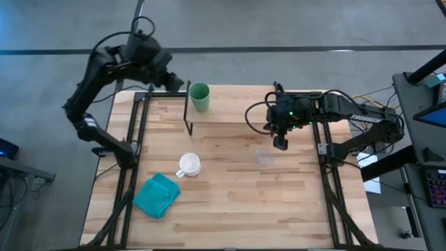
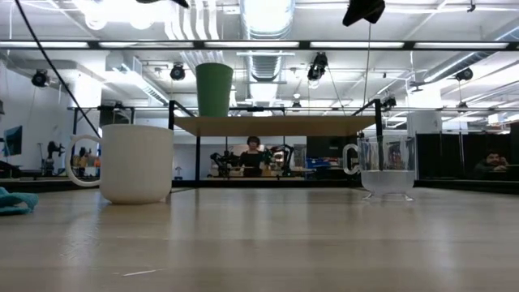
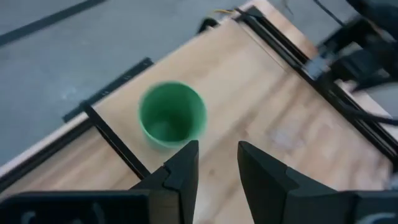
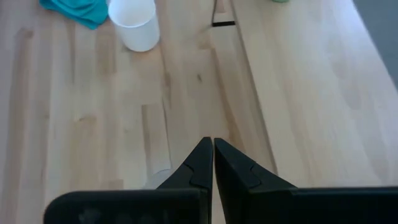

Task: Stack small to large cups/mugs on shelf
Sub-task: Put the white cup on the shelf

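The green cup [image 1: 199, 97] stands upright on the far left end of the shelf [image 1: 237, 106], a low light-wood board on black legs [image 2: 276, 126]. On the table in front of the shelf, the white mug [image 1: 189, 164] stands to the left and the clear glass [image 1: 264, 158] to the right. My left gripper [image 1: 178, 84] is open, high above the table's far left corner and left of the green cup [image 3: 171, 115]. My right gripper [image 1: 280, 144] is shut, raised above the table just beyond the glass [image 4: 158, 179].
A teal folded cloth [image 1: 157, 195] lies near the table's left near corner, by the mug. Black frame rails run along both sides of the table [image 1: 230, 209]. Bare tabletop spreads between the mug, the glass and the near edge. People sit in the room behind.
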